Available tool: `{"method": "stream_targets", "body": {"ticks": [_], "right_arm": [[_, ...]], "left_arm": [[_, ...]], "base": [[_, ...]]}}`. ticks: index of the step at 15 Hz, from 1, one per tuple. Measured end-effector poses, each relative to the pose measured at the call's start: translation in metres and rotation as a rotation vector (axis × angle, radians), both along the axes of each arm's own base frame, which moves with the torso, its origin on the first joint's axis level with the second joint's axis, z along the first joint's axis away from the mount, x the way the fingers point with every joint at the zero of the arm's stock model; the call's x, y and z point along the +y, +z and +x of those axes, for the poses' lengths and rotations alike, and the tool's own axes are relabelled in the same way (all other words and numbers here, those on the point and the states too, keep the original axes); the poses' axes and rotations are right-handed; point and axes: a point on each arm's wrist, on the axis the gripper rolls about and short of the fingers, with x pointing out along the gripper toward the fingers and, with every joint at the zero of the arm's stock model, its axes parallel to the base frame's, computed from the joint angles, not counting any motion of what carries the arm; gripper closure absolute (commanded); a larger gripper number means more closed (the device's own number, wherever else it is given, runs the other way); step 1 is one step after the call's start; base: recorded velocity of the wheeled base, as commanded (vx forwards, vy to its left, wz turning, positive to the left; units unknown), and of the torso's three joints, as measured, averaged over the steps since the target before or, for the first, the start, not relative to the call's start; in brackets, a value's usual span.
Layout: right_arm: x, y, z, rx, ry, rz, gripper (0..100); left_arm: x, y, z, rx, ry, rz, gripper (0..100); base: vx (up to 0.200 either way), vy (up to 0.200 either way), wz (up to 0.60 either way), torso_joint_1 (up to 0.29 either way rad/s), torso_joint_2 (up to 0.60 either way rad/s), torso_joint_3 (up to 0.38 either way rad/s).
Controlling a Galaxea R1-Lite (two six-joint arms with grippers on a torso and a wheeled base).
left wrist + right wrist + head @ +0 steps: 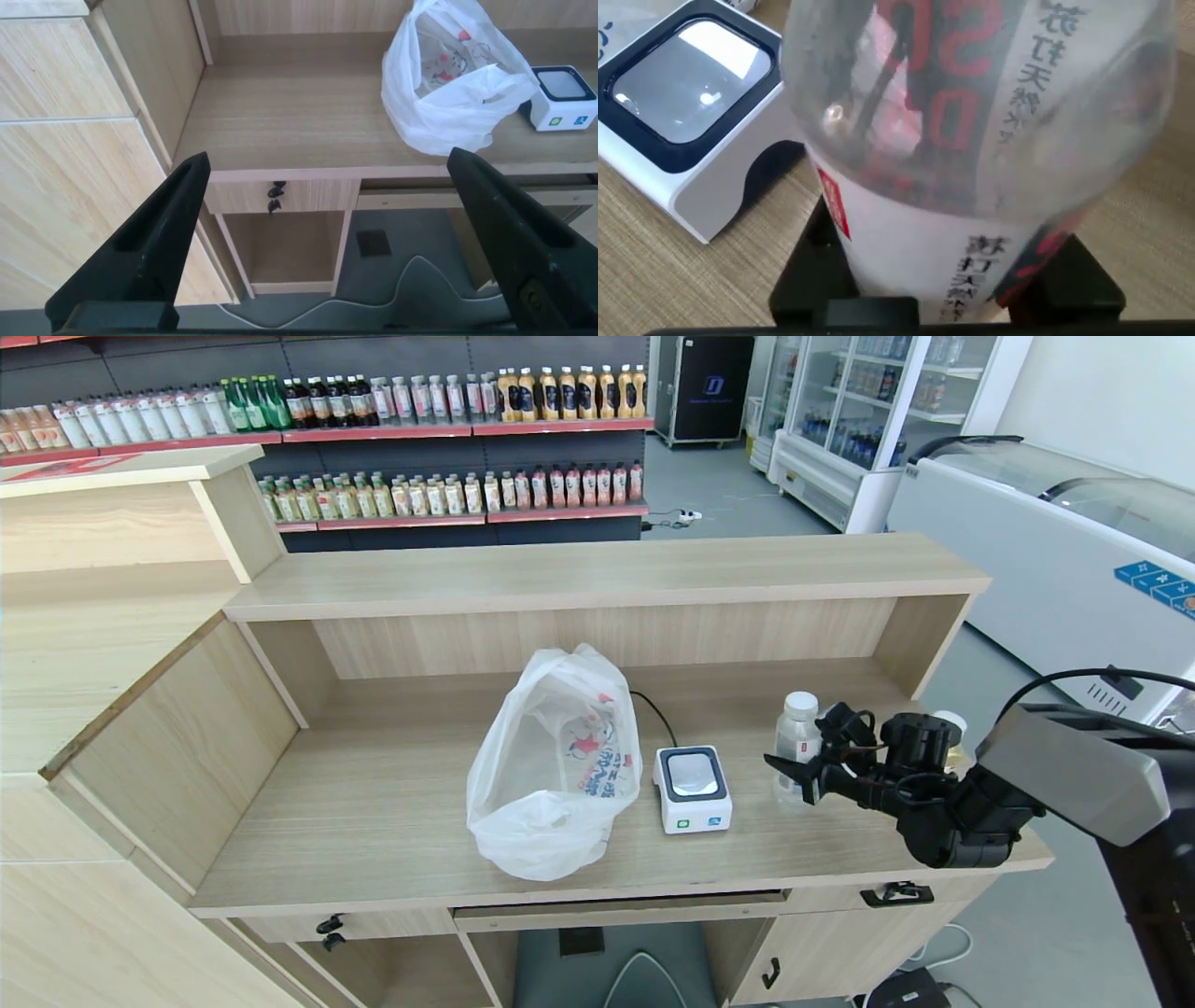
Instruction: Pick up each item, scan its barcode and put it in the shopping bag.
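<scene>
Right gripper [795, 777] clamped on the clear white-capped bottle [798, 733], upright on the counter [373, 821] just right of the scanner [692, 787]. Bottle label is white with red and dark characters. Shopping bag [555, 765], with a red-and-blue cartoon print, is left of the scanner. Left gripper [327, 159] spread wide, off the counter's front-left.

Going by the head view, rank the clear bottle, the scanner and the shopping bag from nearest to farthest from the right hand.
1. The bottle: right at the right hand, on the robot's right.
2. The scanner: next over toward the robot's left, near the middle.
3. The shopping bag: farthest, just left of the scanner.
</scene>
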Motion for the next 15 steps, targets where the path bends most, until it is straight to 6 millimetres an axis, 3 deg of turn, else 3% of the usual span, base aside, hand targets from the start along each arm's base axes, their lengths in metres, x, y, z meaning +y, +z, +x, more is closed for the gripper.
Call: {"method": "stream_targets", "body": {"ticks": [10,12,15], "right_arm": [[-0.003,0.005,-0.006,0.032,-0.023,0.034,100],[-0.004,0.021,-0.009,0.055,-0.037,0.103,100],[-0.004,0.062,-0.02,0.079,-0.051,0.229,100]], "left_arm": [[0.0,0.0,0.0,0.0,-0.001,0.0,0],[0.0,0.0,0.0,0.0,-0.001,0.0,0],[0.0,0.0,0.0,0.0,-0.001,0.0,0]], "base": [[0.0,0.0,0.0,0.0,0.0,0.0],[0.0,0.0,0.0,0.0,0.0,0.0],[0.0,0.0,0.0,0.0,0.0,0.0]]}}
